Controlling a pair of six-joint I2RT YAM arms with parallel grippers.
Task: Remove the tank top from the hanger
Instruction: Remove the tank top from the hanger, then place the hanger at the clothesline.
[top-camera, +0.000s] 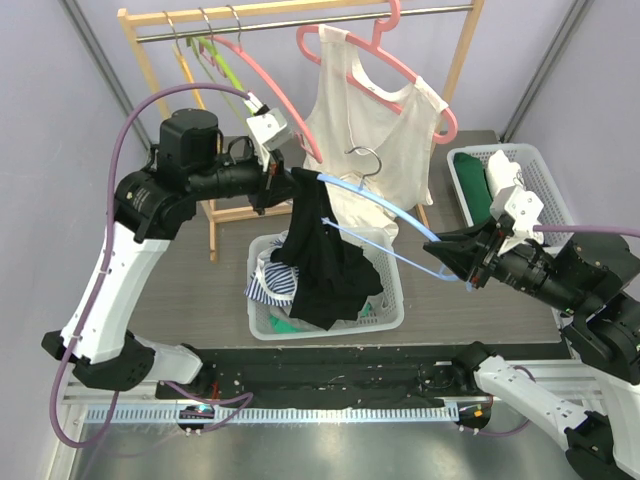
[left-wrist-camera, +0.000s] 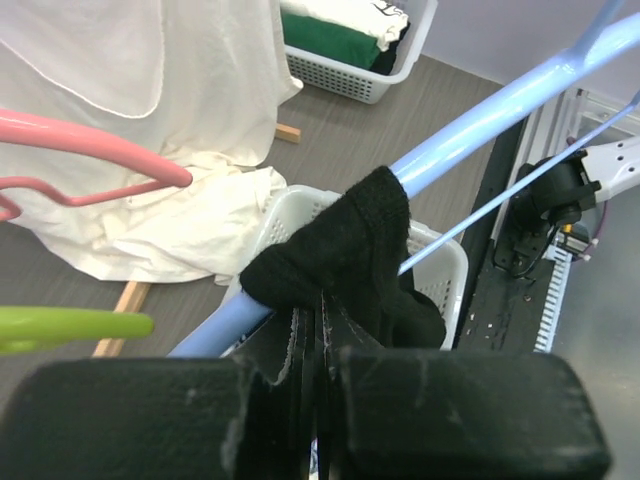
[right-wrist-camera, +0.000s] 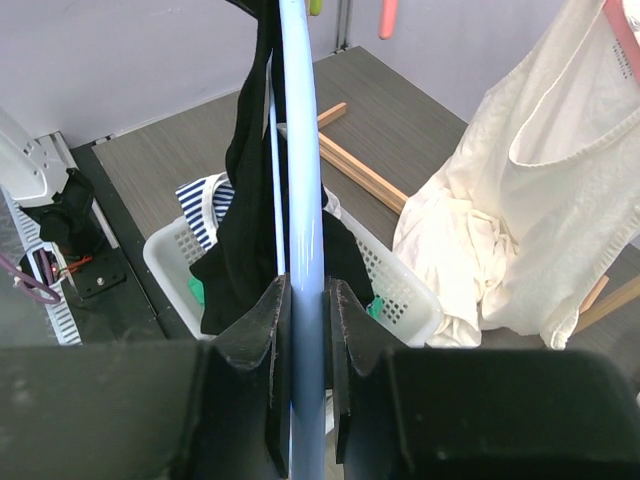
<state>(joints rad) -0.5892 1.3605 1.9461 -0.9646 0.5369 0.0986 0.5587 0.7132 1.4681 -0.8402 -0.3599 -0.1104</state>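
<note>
The black fabric tank top (top-camera: 322, 262) droops from the light blue plastic hanger (top-camera: 385, 210), above the white mesh laundry basket (top-camera: 262, 318). The left hand (left-wrist-camera: 320, 335) is clenched on its strap, and the right hand (top-camera: 457, 262) grasps the hanger's right end. A white sleeveless top (top-camera: 385, 130) hangs just behind

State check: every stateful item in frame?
left claw: shut on black tank top
right claw: shut on blue hanger
black tank top: draped on blue hanger, not off yet
blue hanger: held midair, tilted
white top: hanging on pink hanger
basket: holding clothes
</note>
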